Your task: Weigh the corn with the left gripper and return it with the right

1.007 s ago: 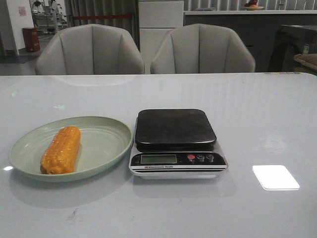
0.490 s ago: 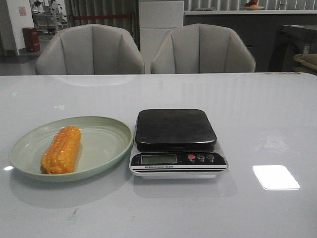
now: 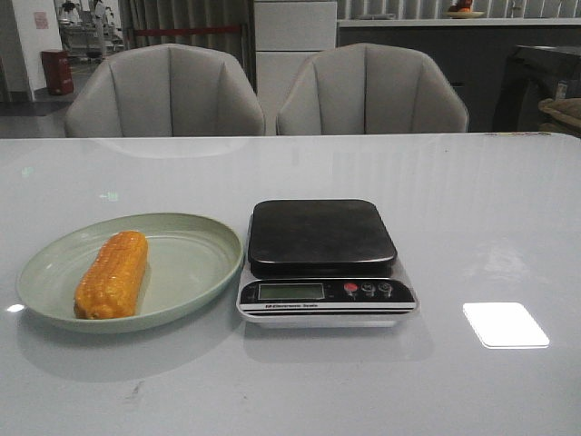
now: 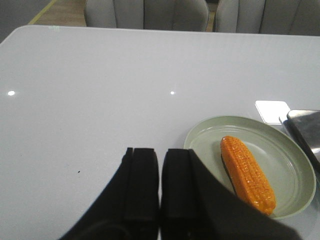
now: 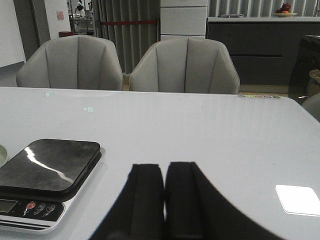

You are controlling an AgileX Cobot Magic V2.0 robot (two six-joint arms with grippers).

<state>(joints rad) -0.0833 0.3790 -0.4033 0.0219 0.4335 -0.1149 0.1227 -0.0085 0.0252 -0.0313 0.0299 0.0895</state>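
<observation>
The orange-yellow corn [image 3: 112, 273] lies on the left side of the pale green plate [image 3: 195, 263], to the left of the kitchen scale [image 3: 322, 236]. The scale's dark platform is bare. Neither gripper shows in the front view. In the left wrist view my left gripper [image 4: 160, 152] is slightly open and empty above the bare table, apart from the corn [image 4: 248, 173] and the plate [image 4: 295, 165]. In the right wrist view my right gripper [image 5: 165, 167] is partly open and empty above the table, beside the scale [image 5: 47, 167].
The white table [image 3: 472, 209] carries a bright light reflection [image 3: 505, 324] at the front right. Two grey chairs [image 3: 263, 91] stand behind the far edge. The scale's display and buttons [image 3: 363, 289] face the front.
</observation>
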